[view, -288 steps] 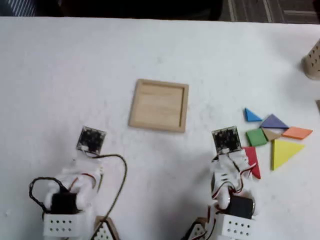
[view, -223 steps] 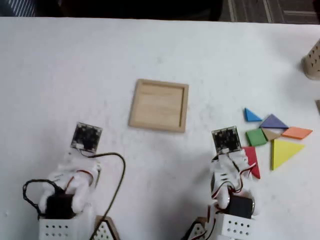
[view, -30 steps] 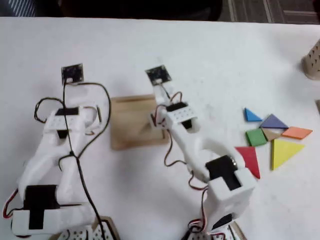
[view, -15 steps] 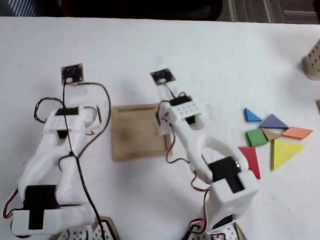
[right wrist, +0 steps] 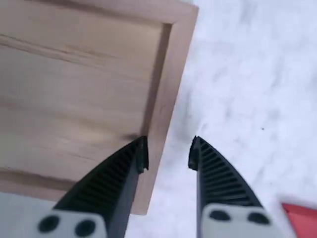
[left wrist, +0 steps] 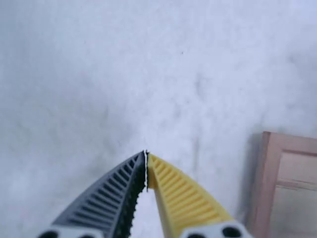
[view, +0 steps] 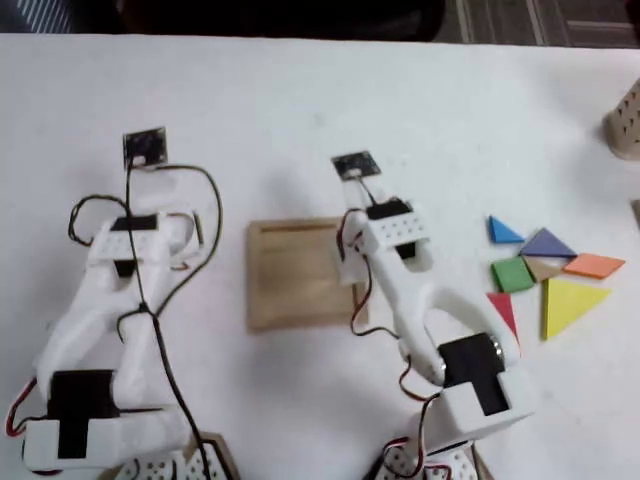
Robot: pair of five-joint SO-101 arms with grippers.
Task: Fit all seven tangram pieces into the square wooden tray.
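The square wooden tray [view: 295, 280] lies flat between the two arms and holds no pieces. My right gripper [right wrist: 167, 152] is open and straddles the tray's right wall [right wrist: 166, 94], with one finger [right wrist: 140, 154] inside against the wall and the other outside on the table. To the right lie the blue triangle [view: 503, 231], purple triangle [view: 548, 242], green square [view: 512, 274], tan triangle [view: 543, 268], orange parallelogram [view: 594, 265] and yellow triangle [view: 568, 303]. The red triangle [view: 503, 308] is partly hidden by the right arm. My left gripper [left wrist: 146, 168] is shut with nothing in it, over bare table left of the tray [left wrist: 287, 183].
A pale perforated object [view: 625, 122] stands at the table's right edge. A black cable [view: 205, 200] loops from the left arm close to the tray's left side. White table stretches beyond the tray up to the dark far edge.
The right arm has swung to the right, and the tray has slid right with it, toward the coloured pieces. The left arm has stayed still.
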